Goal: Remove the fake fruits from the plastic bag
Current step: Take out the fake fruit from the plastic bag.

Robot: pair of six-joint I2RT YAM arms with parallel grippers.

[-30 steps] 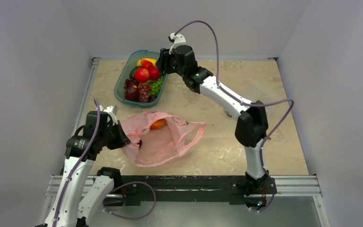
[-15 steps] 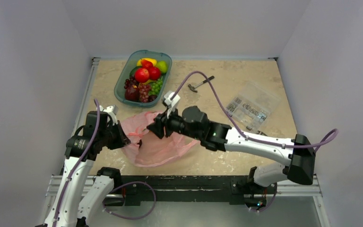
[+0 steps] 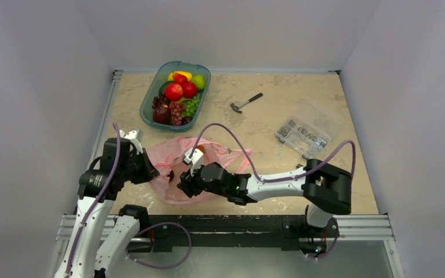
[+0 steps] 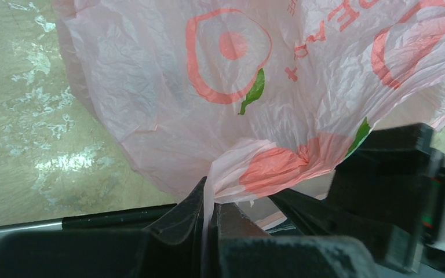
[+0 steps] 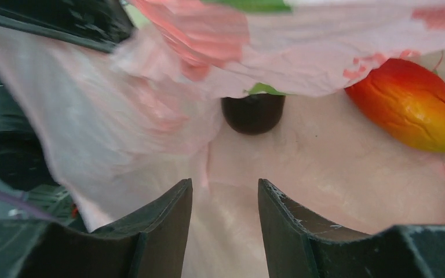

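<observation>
Overhead view of a tabletop with two robot arms. A pink plastic bag (image 3: pixel 168 157) is lying at about seven o'clock on the table, near the front edge. The left gripper (image 4: pixel 210 205), at the bag's nine o'clock, is pinching a fold of the film, its jaws clamped together on it. The right gripper (image 5: pixel 225 191) is reaching into the bag's mouth from four o'clock, its jaws standing apart with nothing between them. Inside, a dark round fruit (image 5: pixel 252 113) is sitting just beyond the fingertips at twelve o'clock, and an orange-red fruit (image 5: pixel 411 110) is lying at two o'clock. A teal tray (image 3: pixel 149 98) at eleven o'clock on the table is holding a heap of fruit (image 3: pixel 177 95). Most of the job appears done, with at least these two pieces left to lift out. A hammer (image 3: pixel 245 103) and a clear parts box (image 3: pixel 308 132) are lying well apart, at one and three o'clock.
</observation>
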